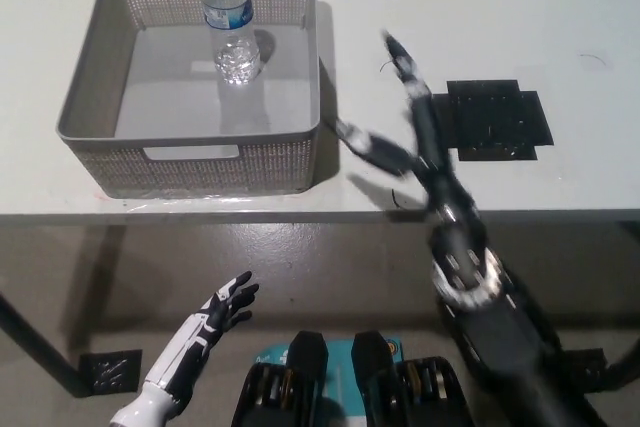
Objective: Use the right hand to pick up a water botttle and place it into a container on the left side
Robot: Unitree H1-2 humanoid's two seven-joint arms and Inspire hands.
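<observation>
The water bottle point(229, 19) is standing upright inside the grey basket point(190, 159) on the bench point(500, 7), near its far wall. The black right hand point(410, 137) is hovering right of the basket, fingers spread, holding nothing. The white left hand point(222, 309) is hanging low, fingers apart
</observation>
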